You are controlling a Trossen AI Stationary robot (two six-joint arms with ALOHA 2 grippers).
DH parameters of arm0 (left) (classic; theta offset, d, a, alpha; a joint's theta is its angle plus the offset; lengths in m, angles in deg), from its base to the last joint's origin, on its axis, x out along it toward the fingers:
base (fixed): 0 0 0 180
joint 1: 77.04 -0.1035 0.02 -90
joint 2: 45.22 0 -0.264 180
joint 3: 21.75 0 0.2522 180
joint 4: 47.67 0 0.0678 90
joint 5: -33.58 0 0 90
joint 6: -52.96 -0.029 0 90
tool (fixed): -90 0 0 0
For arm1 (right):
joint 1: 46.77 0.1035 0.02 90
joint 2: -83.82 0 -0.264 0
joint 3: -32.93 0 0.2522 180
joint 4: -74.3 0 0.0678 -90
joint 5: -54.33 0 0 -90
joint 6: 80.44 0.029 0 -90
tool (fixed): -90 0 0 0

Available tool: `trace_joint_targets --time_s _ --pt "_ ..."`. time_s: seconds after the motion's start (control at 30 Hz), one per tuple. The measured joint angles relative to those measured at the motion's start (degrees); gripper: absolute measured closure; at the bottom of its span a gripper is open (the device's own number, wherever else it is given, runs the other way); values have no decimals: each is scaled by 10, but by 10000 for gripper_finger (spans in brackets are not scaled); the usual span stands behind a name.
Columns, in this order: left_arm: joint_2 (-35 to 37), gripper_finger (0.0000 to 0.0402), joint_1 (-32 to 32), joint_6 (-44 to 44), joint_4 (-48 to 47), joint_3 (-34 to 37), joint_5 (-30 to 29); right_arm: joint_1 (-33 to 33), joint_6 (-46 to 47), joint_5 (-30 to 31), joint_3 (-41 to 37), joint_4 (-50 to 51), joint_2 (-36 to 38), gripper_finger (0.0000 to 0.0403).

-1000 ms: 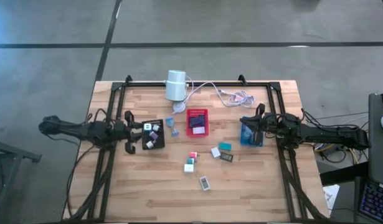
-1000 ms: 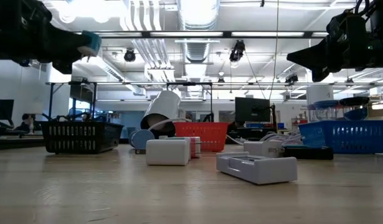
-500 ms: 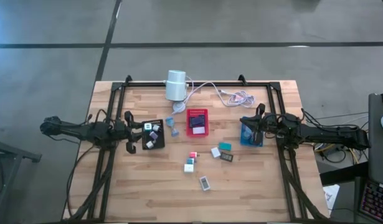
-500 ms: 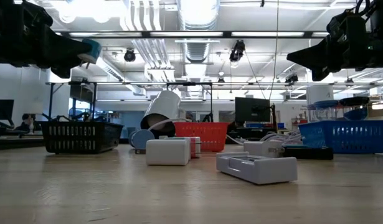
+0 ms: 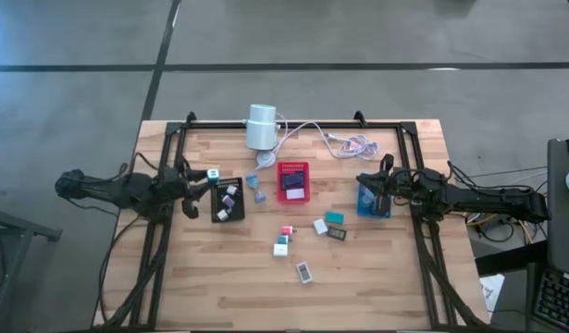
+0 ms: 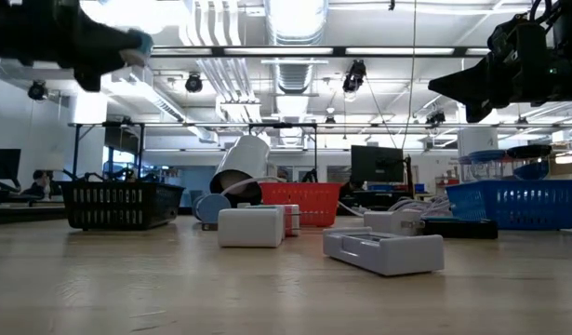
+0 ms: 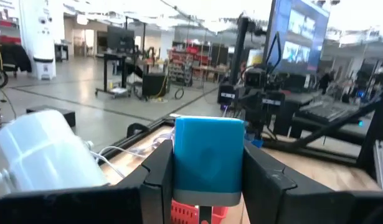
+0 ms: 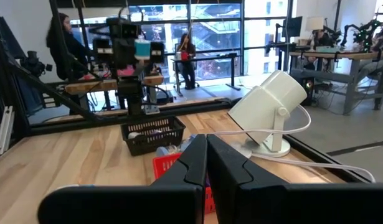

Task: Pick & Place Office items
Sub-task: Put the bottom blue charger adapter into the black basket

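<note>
My left gripper [image 5: 208, 176] is at the table's left, high over the far-left corner of the black tray [image 5: 227, 200], and is shut on a small teal block [image 7: 208, 160]. The low view shows that block [image 6: 137, 42] high in the air. My right gripper [image 5: 361, 180] hangs shut and empty over the blue tray [image 5: 373, 200]. Several office items lie loose on the wood at mid-table: a pink piece [image 5: 286, 231], white blocks [image 5: 320, 226], a teal piece [image 5: 335, 217] and a white piece [image 5: 304, 272]. More small pieces lie in the black tray. My left gripper pinches the teal block between its two fingers, one on each opposite side [image 7: 179, 163]. The fingers [image 7: 159, 177] lie level and point toward the table's right. The block stands upright between them, lifted clear of the tray and table.
A red tray [image 5: 293, 182] sits at the table's middle, between the black and blue trays. A white cylinder [image 5: 261, 127] with a cable [image 5: 344, 141] stands at the far edge. Bare wood lies along the near edge. A dark frame runs along both sides of the table.
My left gripper has risen with the teal block still held, and its tip has swung a little from over the black tray toward the table's far edge. The right arm has kept still.
</note>
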Motion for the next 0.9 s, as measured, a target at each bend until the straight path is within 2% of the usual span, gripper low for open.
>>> trace_joint_targets --time_s 0.13,0.37,0.53,0.63,0.9 --pt "-75 279 0 17 -102 -90 -1 0 2 0 0 0 0 394" --pt "-267 279 0 106 -352 -253 -29 0 5 -2 0 0 0 394" --pt "-392 279 -5 169 -483 -322 -29 0 5 -4 0 0 0 394" --pt "-446 279 -11 191 -505 -331 -22 0 5 -4 0 0 0 394" --pt "-535 279 -28 196 -462 -299 19 0 4 -4 0 0 0 394"
